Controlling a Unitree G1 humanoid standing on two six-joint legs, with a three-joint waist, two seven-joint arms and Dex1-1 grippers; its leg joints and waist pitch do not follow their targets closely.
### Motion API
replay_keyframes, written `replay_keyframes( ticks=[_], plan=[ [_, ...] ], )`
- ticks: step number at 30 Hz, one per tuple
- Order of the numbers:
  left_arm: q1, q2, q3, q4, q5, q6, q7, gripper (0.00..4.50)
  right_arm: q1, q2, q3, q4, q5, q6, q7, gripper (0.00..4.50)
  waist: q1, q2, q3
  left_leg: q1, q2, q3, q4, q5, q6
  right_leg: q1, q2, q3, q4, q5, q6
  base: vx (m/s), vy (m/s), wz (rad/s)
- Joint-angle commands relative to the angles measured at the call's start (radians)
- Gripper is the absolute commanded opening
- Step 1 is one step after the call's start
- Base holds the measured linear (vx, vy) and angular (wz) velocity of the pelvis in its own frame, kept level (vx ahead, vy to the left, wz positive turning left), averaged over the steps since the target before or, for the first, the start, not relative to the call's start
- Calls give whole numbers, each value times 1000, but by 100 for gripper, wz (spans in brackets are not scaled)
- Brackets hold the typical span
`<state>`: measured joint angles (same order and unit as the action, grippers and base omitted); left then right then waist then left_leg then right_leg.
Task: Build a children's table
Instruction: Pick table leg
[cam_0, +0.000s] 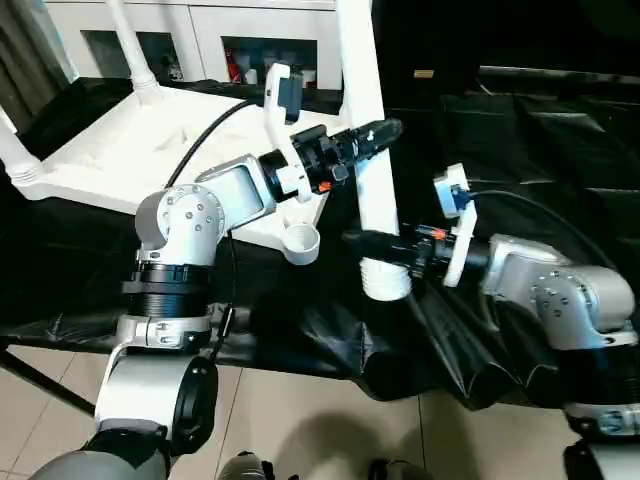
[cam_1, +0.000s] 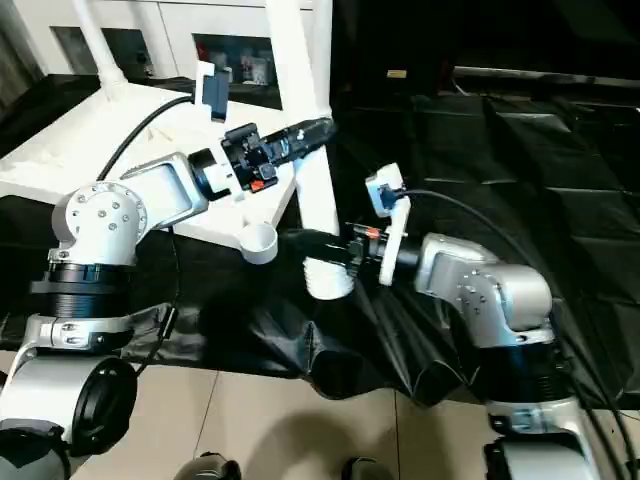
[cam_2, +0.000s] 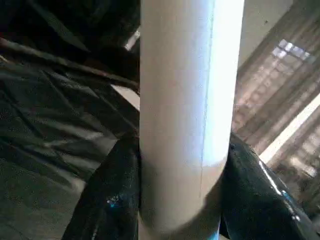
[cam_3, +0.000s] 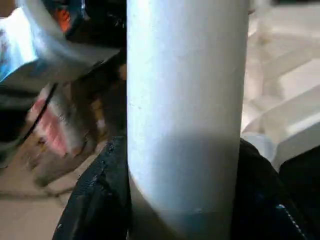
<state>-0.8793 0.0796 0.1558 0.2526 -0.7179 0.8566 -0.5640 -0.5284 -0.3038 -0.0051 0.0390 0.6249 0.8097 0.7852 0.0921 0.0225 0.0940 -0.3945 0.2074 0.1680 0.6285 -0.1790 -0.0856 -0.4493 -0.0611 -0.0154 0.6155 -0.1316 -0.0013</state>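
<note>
Both grippers are on the same white table leg (cam_0: 372, 150) right now, and it stands nearly upright just off the near corner of the tabletop (cam_0: 150, 150). The left gripper (cam_0: 385, 130) clamps the leg higher up; in the left wrist view its two black fingers (cam_2: 107, 200) sit tight against either side of the tube. The right gripper (cam_0: 362, 240) holds lower down, close to the leg's wide bottom end (cam_0: 386, 283), and the right wrist view shows its black fingers (cam_3: 95, 200) pressed to both flanks of the tube as well — so two grips, one above the other.

The tabletop lies upside down on the black-covered work surface (cam_0: 540, 140), ribbed underside facing up. Its near corner socket (cam_0: 302, 242) is an open round cup, and the leg's bottom end hangs just beside it, toward the robot's right, over the black cover — not in the socket. Two other legs already rise from the tabletop: one at the far corner (cam_0: 135, 45) and one at the left corner (cam_0: 15, 150).

Behind the table stands a white cabinet (cam_0: 200, 35) with open shelves. The black cover droops in folds over the front edge of the surface, above a pale tiled floor (cam_0: 300, 430).
</note>
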Motion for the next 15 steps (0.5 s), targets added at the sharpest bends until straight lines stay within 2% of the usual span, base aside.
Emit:
replay_keyframes(
  ticks=[1, 2, 4, 6, 10, 13, 14, 15],
  plan=[
    [6, -17, -31, -21, 42, -15, 56, 258, -5, 16, -24, -29, -37, -49, -77, 195, 2, -16, -102, 9, -8, 10, -63, -106, 20, 73, -38, 12, -70, -283, -174, 0, 0, 0],
    [12, -24, -35, -27, 60, -29, 84, 269, -4, 26, -19, -36, -50, -60, -93, 195, 1, -17, -102, 8, -10, 10, -64, -107, 19, 77, -38, 12, -69, -286, -172, 0, 0, 0],
    [21, -37, -39, -37, 77, -43, 118, 282, -2, 34, -4, -42, -74, -79, -112, 195, 3, -14, -101, 10, -10, 10, -64, -113, 20, 75, -37, 12, -71, -292, -166, 0, 0, 0],
    [38, -63, -52, -55, 111, -63, 181, 306, 4, 30, 52, -51, -152, -137, -144, 195, 1, -16, -102, 6, -7, 8, -65, -110, 14, 76, -38, 12, -70, -277, -159, 0, 0, 0],
    [53, -101, -64, -41, 179, -120, 282, 308, 11, 60, 68, -46, -179, -156, -186, 195, -2, -17, -103, 5, -10, 9, -63, -113, 26, 76, -37, 12, -74, -281, -151, 0, 0, 0],
    [42, -111, -40, -8, 209, -161, 346, 275, 10, 74, 70, -38, -194, -169, -212, 194, -2, -15, -102, 2, -11, 7, -65, -109, 27, 75, -35, 11, -75, -282, -149, 0, 0, 0],
    [32, -113, -22, 0, 214, -180, 366, 272, 9, 79, 72, -32, -205, -179, -224, 194, -2, -15, -103, 5, -11, 8, -64, -115, 26, 74, -35, 11, -75, -283, -150, 0, 0, 0],
    [24, -114, -5, 1, 214, -190, 380, 248, 8, 83, 71, -28, -209, -185, -232, 194, -2, -15, -102, 4, -12, 8, -65, -120, 24, 74, -35, 10, -76, -288, -149, 0, 0, 0]
  ],
)
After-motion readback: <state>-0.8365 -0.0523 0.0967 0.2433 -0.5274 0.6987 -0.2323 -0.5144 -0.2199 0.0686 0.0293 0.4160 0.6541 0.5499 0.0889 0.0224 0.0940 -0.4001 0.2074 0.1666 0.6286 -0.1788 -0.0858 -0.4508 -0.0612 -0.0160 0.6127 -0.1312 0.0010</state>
